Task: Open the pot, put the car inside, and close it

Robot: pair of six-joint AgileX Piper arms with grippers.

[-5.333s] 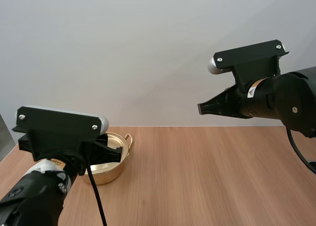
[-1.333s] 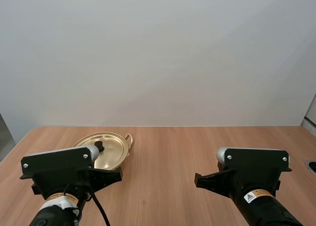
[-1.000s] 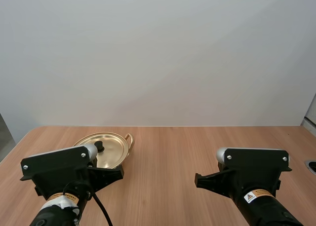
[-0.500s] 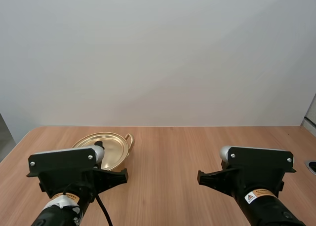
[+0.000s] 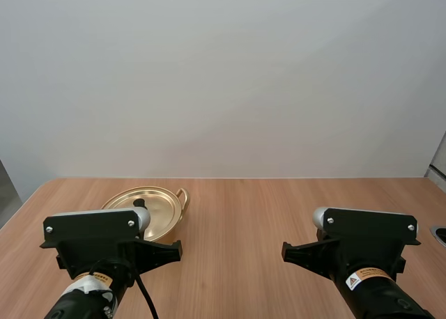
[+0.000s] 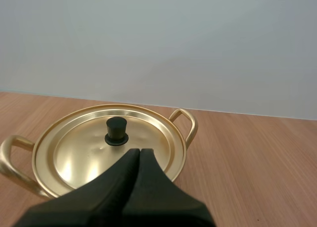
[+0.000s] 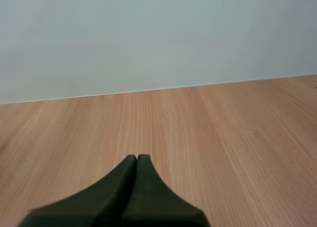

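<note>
1. Starting on the left: the shiny gold-coloured round metal pot (image 5: 162, 209) sits on the left half of the light wooden table (image 5: 244, 214), towards the far edge. In the high view the left arm's mount covers the near part. So you only get the far arc of the rim and one loop handle (image 5: 182, 196) poking out on the right of it.
2. The left wrist view fills in what that hides. The flat gold lid (image 6: 79, 147) is seated squarely on the pot, so it's closed. A small black knob (image 6: 117, 131) stands upright in the middle of the lid, and a handle sticks out on each side. The metal is glossy, with a few faint dimples around the knob.
3. My left gripper (image 6: 139, 152) is clenched. Its two black fingers are pressed together into one dark wedge with nothing between them. The tip points straight at the pot, roughly in line with the knob and on the near side of the lid. It's not touching the knob, and I can't tell how close it is to the rim.
4. Over on the right, my right gripper (image 7: 137, 158) is the same: fingers squeezed together, gripping nothing. Its wrist view looks along plain wood grain ahead of the tip. In the high view it sits well apart from the pot, about level with the left one.
</note>
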